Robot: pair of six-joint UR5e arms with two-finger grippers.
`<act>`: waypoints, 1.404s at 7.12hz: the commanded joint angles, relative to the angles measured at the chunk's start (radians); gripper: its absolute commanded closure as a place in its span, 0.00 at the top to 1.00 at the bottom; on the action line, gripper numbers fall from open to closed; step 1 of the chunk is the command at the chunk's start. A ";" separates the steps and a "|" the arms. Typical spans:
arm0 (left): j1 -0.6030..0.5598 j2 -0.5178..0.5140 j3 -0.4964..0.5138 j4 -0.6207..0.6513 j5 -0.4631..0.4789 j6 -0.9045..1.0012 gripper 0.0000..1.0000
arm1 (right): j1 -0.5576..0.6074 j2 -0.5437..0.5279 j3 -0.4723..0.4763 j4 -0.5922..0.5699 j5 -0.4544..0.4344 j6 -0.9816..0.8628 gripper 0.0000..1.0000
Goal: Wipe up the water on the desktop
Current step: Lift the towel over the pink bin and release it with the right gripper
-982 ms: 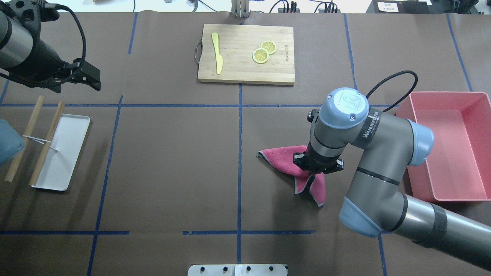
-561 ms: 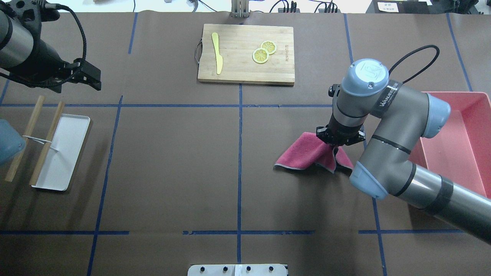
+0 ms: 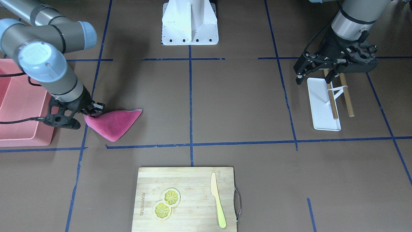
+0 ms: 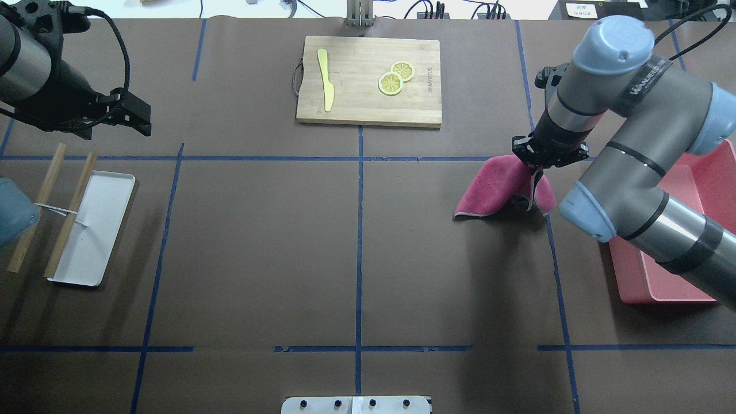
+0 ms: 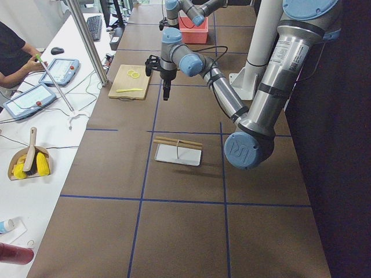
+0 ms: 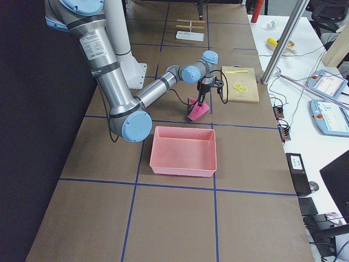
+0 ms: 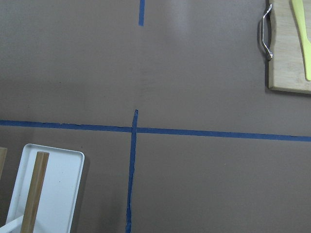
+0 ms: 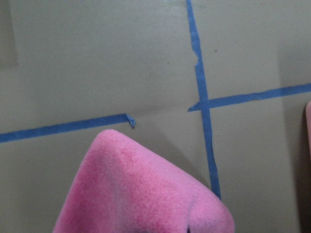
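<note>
The brown desktop (image 4: 259, 241) carries a grid of blue tape lines; I see no water on it. My right gripper (image 4: 539, 168) is shut on a pink cloth (image 4: 499, 185) and holds one corner up while the rest trails on the desktop. This is by a tape crossing, near the pink bin. The cloth also shows in the front view (image 3: 112, 124) and the right wrist view (image 8: 141, 194). My right gripper shows in the front view (image 3: 92, 109). My left gripper (image 4: 141, 118) hovers open and empty above the far left, over the white tray (image 4: 95, 230).
A bamboo cutting board (image 4: 368, 106) with a yellow knife (image 4: 325, 80) and two lemon slices (image 4: 395, 77) lies at the far centre. A pink bin (image 4: 707, 230) stands at the right, under my right arm. Two wooden sticks (image 4: 69, 213) run lengthwise above the white tray.
My right gripper has dragged the pink cloth away from me and to the right, from mid-table toward the tape crossing by the pink bin. The left arm has not moved.
</note>
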 commanded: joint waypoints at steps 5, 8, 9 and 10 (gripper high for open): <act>-0.050 0.028 0.000 0.011 -0.009 0.089 1.00 | 0.438 -0.098 0.329 -0.603 0.073 -0.783 0.00; -0.274 0.182 0.018 0.020 -0.100 0.495 1.00 | 0.586 -0.292 0.303 -0.550 0.156 -1.053 0.00; -0.319 0.210 0.048 0.020 -0.101 0.578 1.00 | 0.586 -0.303 0.297 -0.536 0.156 -1.053 0.02; -0.380 0.250 0.094 0.020 -0.130 0.692 1.00 | 0.586 -0.305 0.283 -0.513 0.158 -1.053 0.15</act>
